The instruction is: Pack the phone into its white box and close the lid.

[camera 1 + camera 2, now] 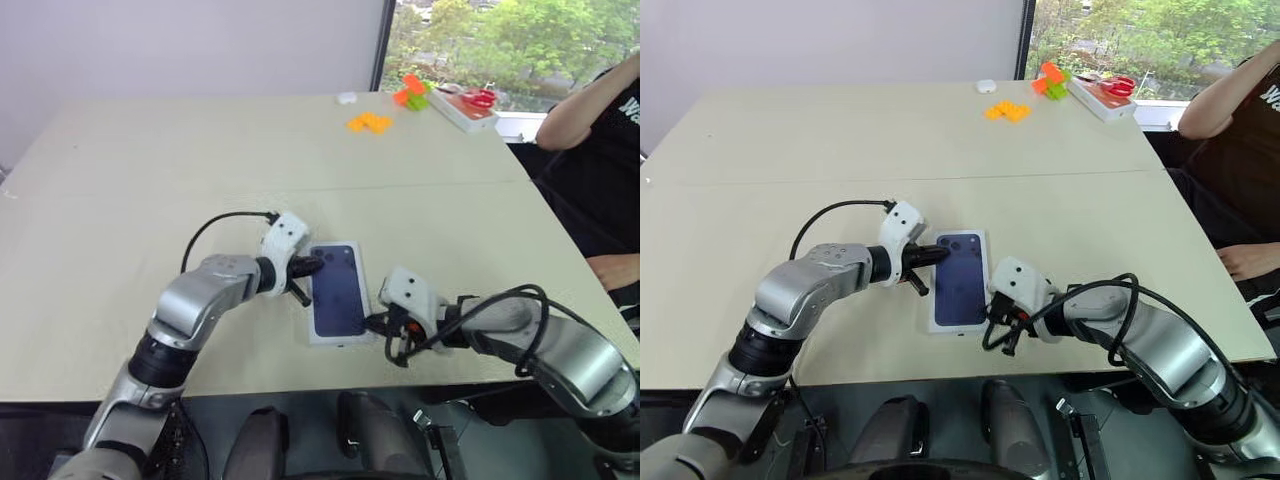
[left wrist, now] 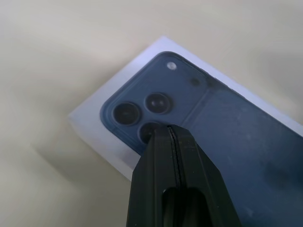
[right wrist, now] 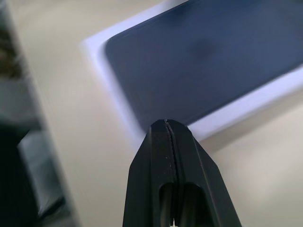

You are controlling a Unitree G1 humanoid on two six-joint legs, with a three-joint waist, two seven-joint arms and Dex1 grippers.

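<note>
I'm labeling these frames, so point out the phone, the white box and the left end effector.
phone (image 1: 336, 292): left eye view, middle of its back.
white box (image 2: 90, 127): left wrist view, rim corner.
left end effector (image 1: 312, 266): left eye view, shut fingertips.

Head stereo pair high, looking down — wrist views close; shared: the phone (image 1: 336, 290).

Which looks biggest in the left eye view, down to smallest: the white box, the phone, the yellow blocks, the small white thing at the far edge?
1. white box
2. phone, slightly smaller, lying on it
3. yellow blocks
4. small white thing

The last two sit farther away, so their true size is unsure.
</note>
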